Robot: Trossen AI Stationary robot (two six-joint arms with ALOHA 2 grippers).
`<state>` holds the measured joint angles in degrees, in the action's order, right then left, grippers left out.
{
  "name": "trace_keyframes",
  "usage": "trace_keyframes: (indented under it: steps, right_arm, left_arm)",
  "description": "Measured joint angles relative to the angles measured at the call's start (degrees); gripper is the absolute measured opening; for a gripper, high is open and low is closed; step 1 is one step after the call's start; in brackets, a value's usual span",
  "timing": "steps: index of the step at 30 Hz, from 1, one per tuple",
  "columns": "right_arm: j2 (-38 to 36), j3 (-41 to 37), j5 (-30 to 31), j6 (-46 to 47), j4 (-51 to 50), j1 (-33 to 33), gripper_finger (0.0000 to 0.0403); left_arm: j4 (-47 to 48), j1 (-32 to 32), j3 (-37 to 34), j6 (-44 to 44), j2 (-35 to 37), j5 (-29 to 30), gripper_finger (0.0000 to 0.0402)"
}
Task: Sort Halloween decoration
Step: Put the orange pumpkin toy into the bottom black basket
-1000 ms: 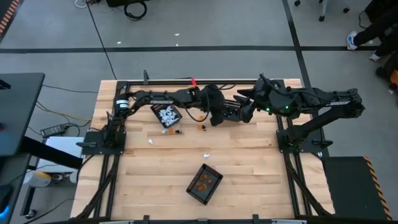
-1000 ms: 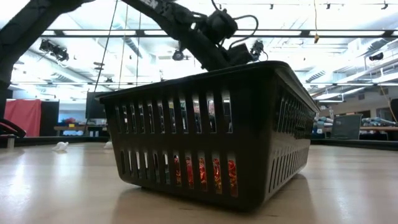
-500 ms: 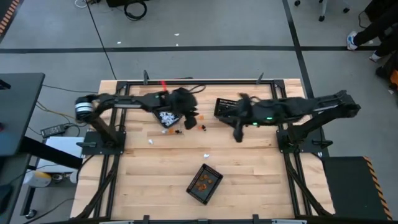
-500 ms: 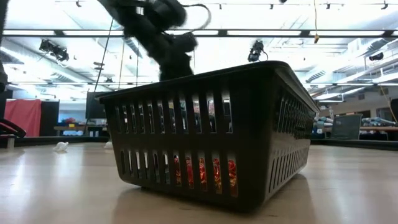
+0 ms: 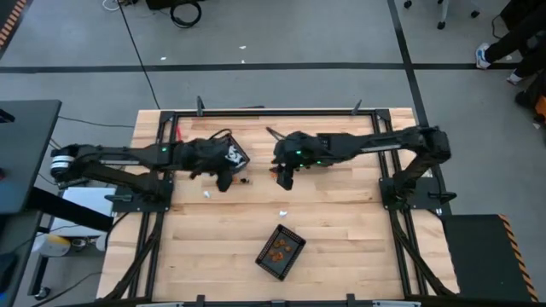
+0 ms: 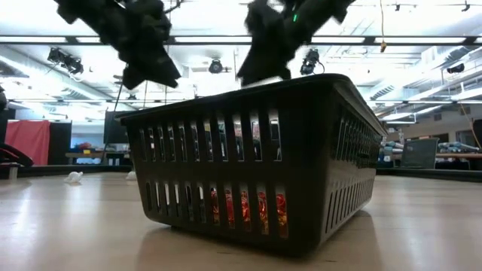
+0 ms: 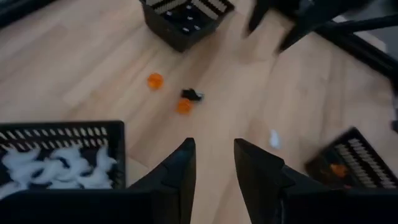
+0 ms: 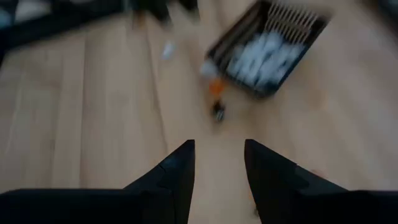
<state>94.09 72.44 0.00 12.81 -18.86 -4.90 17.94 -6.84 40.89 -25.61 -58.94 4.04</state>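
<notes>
From the left wrist camera, the left end effector [image 7: 213, 165] hangs above the worktop [image 7: 81, 74] with its fingers parted by a narrow gap and nothing between them. Just beside it sits the basket of white trinkets [image 7: 59, 165]. A little ahead lie two orange trinkets [image 7: 155, 80] and a black trinket [image 7: 193, 94], loose on the wood, with a small white piece [image 7: 274, 138] off to the side. Beyond them stands the basket of black trinkets [image 7: 186, 15].

The right end effector [image 8: 217, 168] also stands partly open and empty, with the same loose cluster ahead of it and the white-filled basket beyond. In the overhead view both end effectors, left [image 5: 223, 179] and right [image 5: 283, 177], flank this cluster closely; the basket of orange trinkets [image 5: 281, 251] lies well apart, toward the worktop's near edge.

The main risk, I judge, is the two arms converging on the same few pieces and colliding. The trinkets are tiny, so a slightly misplaced finger could flick one away or clip a basket wall.
</notes>
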Motion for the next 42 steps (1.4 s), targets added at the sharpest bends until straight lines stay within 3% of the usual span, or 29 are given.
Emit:
trace_keyframes:
  steps: [5,9,15,22,29,42]
  right_arm:
    - [8.1,0.5,-8.3,-1.9,-0.4,-2.0,0.0158]
    - [14.2,3.8,-11.6,-4.6,-1.9,-3.3,0.0192]
    - [20.7,8.8,-6.8,-13.9,-5.8,-4.0,0.0234]
    - [22.3,9.0,-1.7,-17.1,-8.5,-4.6,0.0227]
    - [24.6,9.0,-2.3,-17.8,-7.3,-5.6,0.0218]
    - [26.5,9.2,-0.9,-20.8,-8.2,-5.1,0.0198]
  left_arm:
    - [8.2,3.9,-1.2,-4.8,4.8,0.6,0.0116]
    - [13.8,6.7,-1.2,-7.1,6.3,1.1,0.0116]
    - [22.3,10.9,-1.2,-12.1,6.9,1.5,0.0116]
    - [31.2,18.5,-1.2,-19.5,7.5,7.5,0.0116]
    - [31.1,22.2,-1.2,-21.0,7.5,9.7,0.0116]
    - [31.5,22.3,-1.2,-23.4,7.5,9.8,0.0116]
